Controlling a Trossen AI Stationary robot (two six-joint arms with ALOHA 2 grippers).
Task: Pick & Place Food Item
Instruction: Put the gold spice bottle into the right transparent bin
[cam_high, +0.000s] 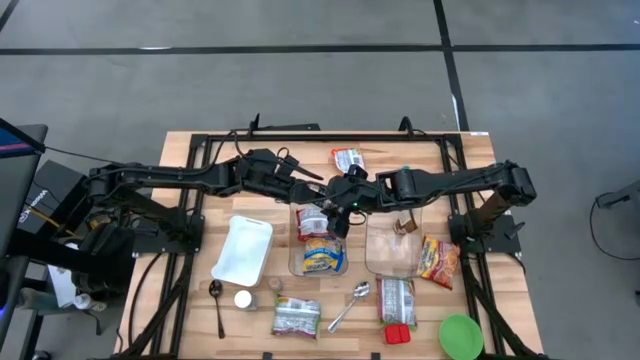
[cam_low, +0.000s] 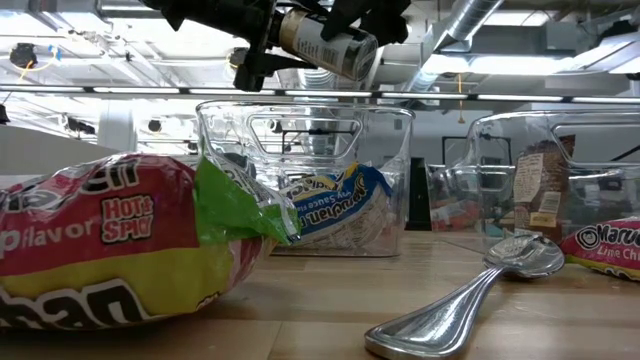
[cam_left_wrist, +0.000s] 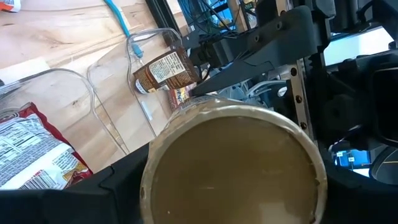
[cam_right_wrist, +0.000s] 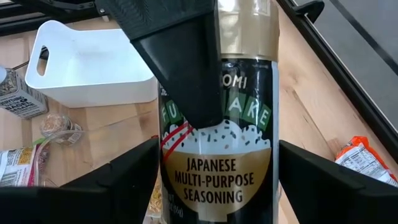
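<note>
I see both grippers meeting in mid-air above the middle of the table. The left gripper (cam_high: 318, 192) pinches a seasoning jar (cam_low: 327, 42), its dark fingers (cam_right_wrist: 180, 68) clamped along the jar's side; the label reads "Japanese multi-purpose seasoning". In the low view the jar hangs tilted above the left clear bin (cam_low: 305, 175), not touching it. The right gripper (cam_high: 345, 196) sits spread, one finger on either side of the jar, and I can't tell whether the pads touch it.

Below, the left clear bin (cam_high: 318, 245) holds a yellow and blue noodle packet (cam_high: 322, 258) and a red and white packet (cam_high: 312, 224) behind it. The right clear bin (cam_high: 392, 245) beside it holds one small brown packet (cam_high: 404, 226) near its far wall. A white tray (cam_high: 243, 249) with a handle slot lies further left.

Loose on the wood around the bins I see a red noodle packet (cam_high: 439, 260), a spoon (cam_high: 350, 305) lying between the bins' near ends, a second spoon (cam_high: 217, 300), a green bowl (cam_high: 461, 336) at the near right corner, and a snack packet (cam_high: 348, 158) on the far side
</note>
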